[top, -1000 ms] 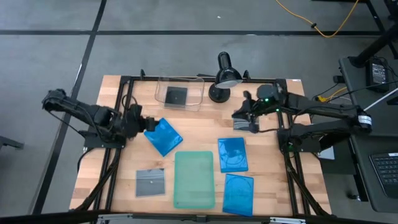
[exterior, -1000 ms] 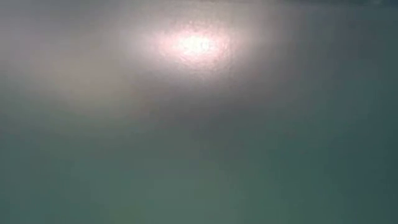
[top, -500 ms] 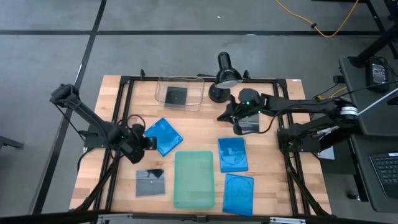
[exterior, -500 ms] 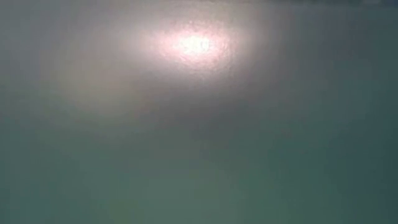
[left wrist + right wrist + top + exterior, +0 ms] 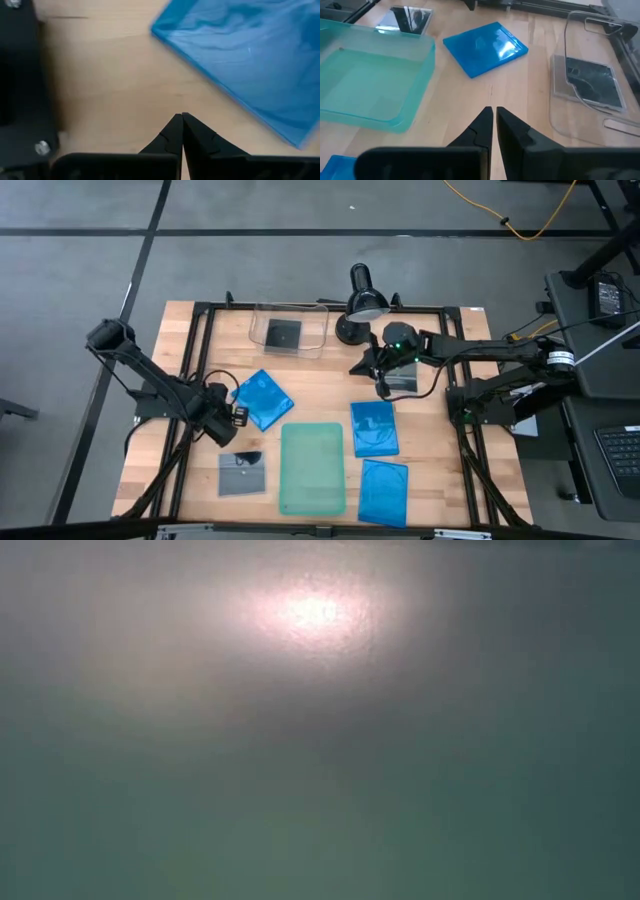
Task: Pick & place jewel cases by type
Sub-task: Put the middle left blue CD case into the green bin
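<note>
Three blue jewel cases lie flat on the table: one tilted (image 5: 262, 398) at left centre, two (image 5: 374, 427) (image 5: 383, 491) to the right of the pale-green tray (image 5: 312, 467). One grey case (image 5: 242, 473) lies near the left front. Another (image 5: 406, 377) lies under the right arm, and a dark one (image 5: 284, 334) sits in the clear bin (image 5: 290, 330). My left gripper (image 5: 238, 418) is shut, just off the near-left edge of the tilted blue case (image 5: 250, 55). My right gripper (image 5: 381, 387) (image 5: 494, 111) is shut over bare wood, beside the grey case.
A black desk lamp (image 5: 362, 305) stands at the far edge beside the bin. Black frame rails (image 5: 200, 360) run along the table's sides. Bare wood lies between the tilted blue case (image 5: 485, 47), the tray (image 5: 370, 85) and the bin (image 5: 585, 95). The low view shows none of this.
My left gripper has swung from beside the tilted blue case's left corner toward the near edge, and now sits by the case's near-left edge. My right gripper has moved a little toward the table's left and near edge. The cases have stayed in place.
</note>
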Controlling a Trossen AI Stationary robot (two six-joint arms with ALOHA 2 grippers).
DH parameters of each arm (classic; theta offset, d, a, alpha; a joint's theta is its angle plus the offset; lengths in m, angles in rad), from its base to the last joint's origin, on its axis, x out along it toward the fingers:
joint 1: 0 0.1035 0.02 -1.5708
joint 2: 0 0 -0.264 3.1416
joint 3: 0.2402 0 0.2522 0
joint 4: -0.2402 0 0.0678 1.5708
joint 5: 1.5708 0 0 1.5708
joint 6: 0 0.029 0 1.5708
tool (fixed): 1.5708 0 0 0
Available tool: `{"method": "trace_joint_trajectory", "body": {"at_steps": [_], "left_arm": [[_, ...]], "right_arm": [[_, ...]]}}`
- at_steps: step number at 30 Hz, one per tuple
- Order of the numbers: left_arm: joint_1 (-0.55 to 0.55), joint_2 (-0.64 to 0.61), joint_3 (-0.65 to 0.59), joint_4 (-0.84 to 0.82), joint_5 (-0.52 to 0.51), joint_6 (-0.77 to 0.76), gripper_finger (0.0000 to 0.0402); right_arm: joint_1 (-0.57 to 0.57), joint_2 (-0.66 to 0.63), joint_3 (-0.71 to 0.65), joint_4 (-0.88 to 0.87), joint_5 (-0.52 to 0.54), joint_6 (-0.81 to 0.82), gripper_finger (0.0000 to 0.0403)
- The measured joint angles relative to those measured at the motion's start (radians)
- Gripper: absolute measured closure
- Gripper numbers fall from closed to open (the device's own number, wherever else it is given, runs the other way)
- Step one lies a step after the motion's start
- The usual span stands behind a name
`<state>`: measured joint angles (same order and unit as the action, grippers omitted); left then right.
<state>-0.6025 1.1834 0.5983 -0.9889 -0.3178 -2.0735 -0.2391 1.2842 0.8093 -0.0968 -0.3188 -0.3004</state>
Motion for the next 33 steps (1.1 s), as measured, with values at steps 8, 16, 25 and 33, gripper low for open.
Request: {"method": "trace_joint_trajectory", "body": {"at_steps": [8,16,25,33], "left_arm": [[0.074,-0.001,-0.158,0.186,-0.002,0.007,0.0401],[0.151,-0.011,-0.194,0.24,-0.001,0.09,0.04],[0.229,-0.048,-0.2,0.275,-0.012,0.221,0.04],[0.366,-0.058,-0.203,0.41,-0.063,0.436,0.0401]], "right_arm": [[-0.036,0.007,0.0,-0.004,0.0,-0.011,0.0373],[-0.065,0.096,0.0,-0.004,-0.006,-0.03,0.0373],[-0.066,0.241,0.0,0.027,-0.069,-0.046,0.0373],[-0.066,0.312,0.0,0.081,-0.075,-0.044,0.0373]]}}
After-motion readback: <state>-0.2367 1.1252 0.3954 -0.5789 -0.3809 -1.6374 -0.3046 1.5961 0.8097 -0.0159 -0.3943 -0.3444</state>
